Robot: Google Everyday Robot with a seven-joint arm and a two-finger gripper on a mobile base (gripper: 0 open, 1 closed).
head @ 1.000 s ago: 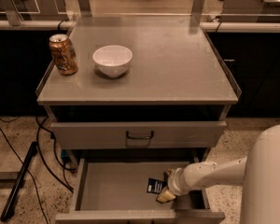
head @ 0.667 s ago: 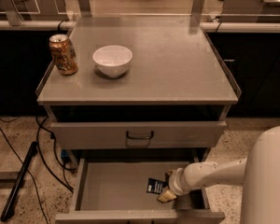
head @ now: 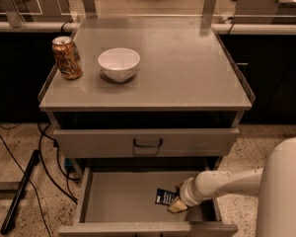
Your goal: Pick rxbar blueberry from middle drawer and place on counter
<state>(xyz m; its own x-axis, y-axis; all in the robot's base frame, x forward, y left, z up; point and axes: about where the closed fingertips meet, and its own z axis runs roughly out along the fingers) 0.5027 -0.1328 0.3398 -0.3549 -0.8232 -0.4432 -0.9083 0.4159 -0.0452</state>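
One pincer (head: 176,204) in middle drawer (head: 118,199) (grey metal), by navy rxbar blueberry (head: 163,197).

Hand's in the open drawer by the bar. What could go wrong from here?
The small navy-blue wrapped bar lies flat on the floor of the grey metal drawer beside the hand, so it might slide instead of lifting.
The grey drawer front with the black handle sits just above; the arm could clip it rising.
The white bowl and gold-brown can occupy the left of the grey counter; placing there risks a knock.
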